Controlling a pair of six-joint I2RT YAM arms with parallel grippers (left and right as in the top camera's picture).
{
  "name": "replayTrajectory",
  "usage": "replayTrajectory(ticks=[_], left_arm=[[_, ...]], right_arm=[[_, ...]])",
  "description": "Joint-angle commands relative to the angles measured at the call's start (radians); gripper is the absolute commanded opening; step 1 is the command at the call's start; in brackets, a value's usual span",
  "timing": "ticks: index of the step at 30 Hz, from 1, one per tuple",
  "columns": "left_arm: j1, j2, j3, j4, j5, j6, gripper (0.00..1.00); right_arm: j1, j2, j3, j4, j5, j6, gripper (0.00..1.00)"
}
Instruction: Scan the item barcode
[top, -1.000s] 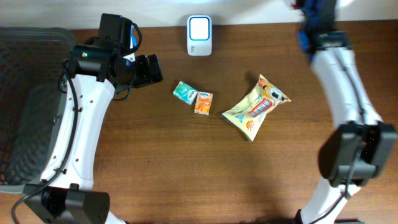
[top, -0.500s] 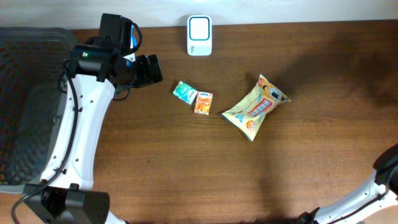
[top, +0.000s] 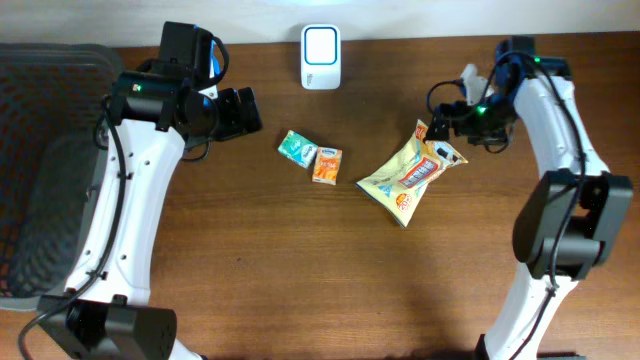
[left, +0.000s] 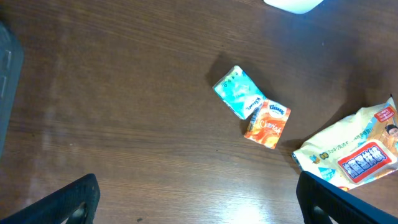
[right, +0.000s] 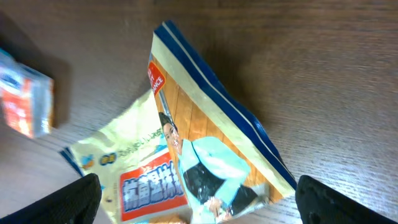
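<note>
The snack bag (top: 410, 172) is lying flat on the worktop (top: 300, 280), right of centre and toward the far edge. The right gripper (top: 443, 124) is hovering over the bag's far corner, its jaws spread and gripping nothing. The white scanner (top: 320, 57) is standing at the middle of the far edge. A teal packet (top: 296, 148) and an orange packet (top: 327, 165) are lying corner to corner, touching, between the bag and the left gripper (top: 246, 112), whose jaws are likewise spread and empty.
</note>
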Motion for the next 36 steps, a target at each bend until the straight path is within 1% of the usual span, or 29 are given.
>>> replayTrajectory(ticks=[1, 3, 4, 5, 6, 7, 8, 9, 10, 11, 12, 14, 15, 16, 18, 20, 21, 22, 24, 25, 26, 29, 30, 31, 32, 33, 34, 35, 36], left_arm=[[0.000, -0.008, -0.002, 0.002, 0.000, -0.006, 0.99], [0.001, -0.008, -0.002, 0.002, 0.000, -0.006, 0.99], [0.000, -0.008, -0.002, 0.002, 0.000, -0.006, 0.99], [0.001, -0.008, -0.002, 0.002, 0.000, -0.006, 0.99], [0.001, -0.008, -0.002, 0.002, 0.000, -0.006, 0.99], [0.001, -0.008, -0.002, 0.002, 0.000, -0.006, 0.99], [0.001, -0.008, -0.002, 0.002, 0.000, -0.006, 0.99], [0.000, -0.008, -0.002, 0.002, 0.000, -0.006, 0.99], [0.000, -0.008, -0.002, 0.002, 0.000, -0.006, 0.99], [0.000, -0.008, -0.002, 0.002, 0.000, -0.006, 0.99], [0.000, -0.008, -0.002, 0.002, 0.000, -0.006, 0.99], [0.002, -0.008, -0.002, 0.002, 0.000, -0.006, 0.99], [0.002, -0.008, -0.002, 0.002, 0.000, -0.006, 0.99], [0.002, -0.008, -0.002, 0.002, 0.000, -0.006, 0.99], [0.002, -0.008, -0.002, 0.001, 0.000, -0.006, 0.99], [0.002, -0.008, -0.002, 0.002, 0.000, -0.006, 0.99], [0.002, -0.008, -0.002, 0.002, 0.000, -0.006, 0.99], [0.002, -0.008, -0.002, 0.002, 0.000, -0.006, 0.99], [0.002, -0.008, -0.002, 0.002, 0.000, -0.006, 0.99], [0.002, -0.008, -0.002, 0.002, 0.000, -0.006, 0.99], [0.002, -0.008, -0.002, 0.002, 0.000, -0.006, 0.99], [0.002, -0.008, -0.002, 0.002, 0.000, -0.006, 0.99], [0.002, -0.008, -0.002, 0.001, 0.001, -0.006, 0.99], [0.002, -0.008, -0.002, 0.002, 0.000, -0.006, 0.99], [0.002, -0.008, -0.002, 0.001, 0.000, -0.006, 0.99], [0.002, -0.008, -0.002, 0.002, 0.000, -0.006, 0.99], [0.002, -0.008, -0.002, 0.002, 0.000, -0.006, 0.99], [0.002, -0.008, -0.002, 0.002, 0.000, -0.006, 0.99], [0.002, -0.008, -0.002, 0.002, 0.000, -0.006, 0.99]], right_arm=[[0.057, 0.059, -0.023, 0.001, 0.115, -0.081, 0.99], [0.078, 0.092, -0.023, 0.003, 0.135, -0.076, 1.00], [0.090, 0.106, -0.025, 0.004, 0.157, -0.060, 0.90], [0.092, 0.105, -0.023, 0.003, 0.251, 0.027, 0.96], [0.091, 0.097, -0.009, -0.006, 0.344, 0.112, 0.99], [0.089, 0.077, 0.039, -0.045, 0.446, 0.183, 0.99], [0.089, 0.063, 0.106, -0.096, 0.486, 0.211, 0.98], [0.092, 0.052, 0.237, -0.194, 0.460, 0.218, 0.98], [0.097, 0.052, 0.369, -0.280, 0.304, 0.220, 0.99], [0.103, 0.052, 0.431, -0.311, 0.163, 0.219, 0.99], [0.118, 0.052, 0.463, -0.317, -0.021, 0.219, 0.99], [0.183, 0.071, 0.435, -0.290, -0.166, 0.212, 0.99], [0.226, 0.082, 0.406, -0.259, -0.165, 0.212, 0.99], [0.290, 0.092, 0.342, -0.182, -0.165, 0.231, 0.96], [0.388, 0.094, 0.172, -0.007, -0.146, 0.402, 0.97], [0.436, 0.094, 0.023, 0.150, -0.147, 0.484, 0.96], [0.451, 0.094, -0.046, 0.214, -0.150, 0.499, 0.94], [0.456, 0.094, -0.093, 0.261, -0.150, 0.508, 0.86], [0.459, 0.094, -0.171, 0.368, -0.150, 0.531, 0.85], [0.459, 0.094, -0.209, 0.414, -0.150, 0.557, 0.80], [0.459, 0.094, -0.233, 0.449, -0.150, 0.580, 0.72], [0.468, 0.094, -0.294, 0.578, -0.150, 0.629, 0.39], [0.469, 0.094, -0.294, 0.597, -0.150, 0.629, 0.35], [0.468, 0.094, -0.293, 0.615, -0.151, 0.629, 0.21], [0.458, 0.094, -0.283, 0.614, -0.176, 0.636, 0.04], [0.439, 0.094, -0.267, 0.614, -0.238, 0.635, 0.04], [0.406, 0.094, -0.246, 0.615, -0.345, 0.612, 0.04], [0.361, 0.094, -0.226, 0.616, -0.517, 0.525, 0.04], [0.325, 0.094, -0.224, 0.622, -0.641, 0.488, 0.04]])
